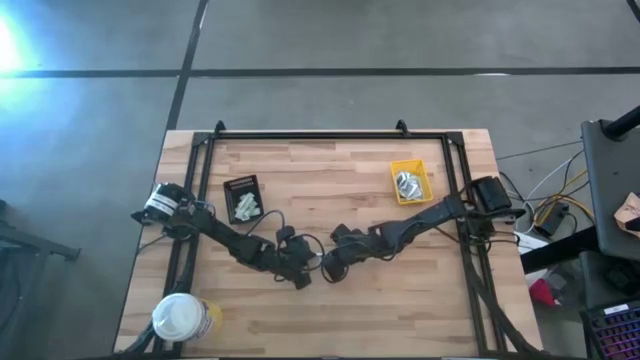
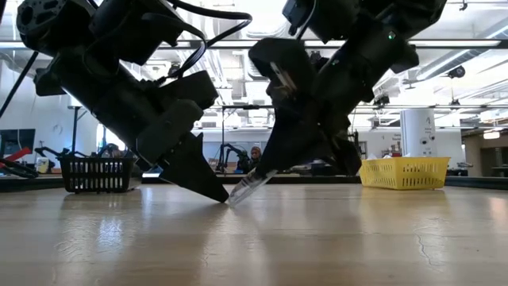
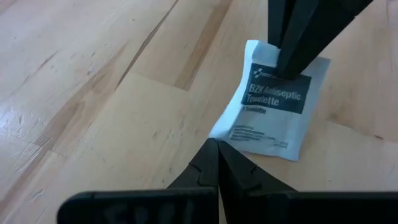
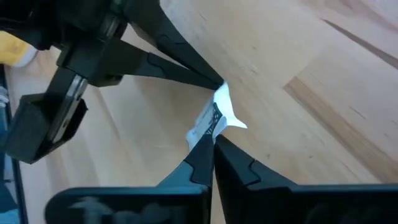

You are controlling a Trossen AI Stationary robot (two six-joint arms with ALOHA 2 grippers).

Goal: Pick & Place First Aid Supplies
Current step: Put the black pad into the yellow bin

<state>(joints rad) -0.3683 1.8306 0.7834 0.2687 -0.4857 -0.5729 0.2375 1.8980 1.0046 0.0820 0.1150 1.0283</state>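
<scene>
Both arms meet mid-table, slightly toward the near edge. One packet [image 3: 273, 106] lies between them: white square, dark panel, print reads "BZK Antiseptic Towelette"; smaller lines under it not legible.

Right gripper [image 4: 213, 138] is clenched on that packet, pinching one edge. The right wrist view shows the sachet [image 4: 214, 121] crumpled and standing up between the tips; the low view shows it tilted, lower edge on the wood [image 2: 250, 187].

Left gripper [image 3: 217, 144] is clenched on the packet's opposite edge, tip down on the table [image 1: 400, 310].

Rest of the supplies:
- Yellow bin [image 1: 412, 181], far right of the table, holds a few pale packets.
- Black tray [image 1: 243, 197], far left, has pale packets [image 1: 246, 206] on it; white text on the tray too small to read.

White-lidded yellow tub [image 1: 185, 318] stands at the near left corner.

Low view also catches a person [image 2: 255, 155] well back in the room.
</scene>
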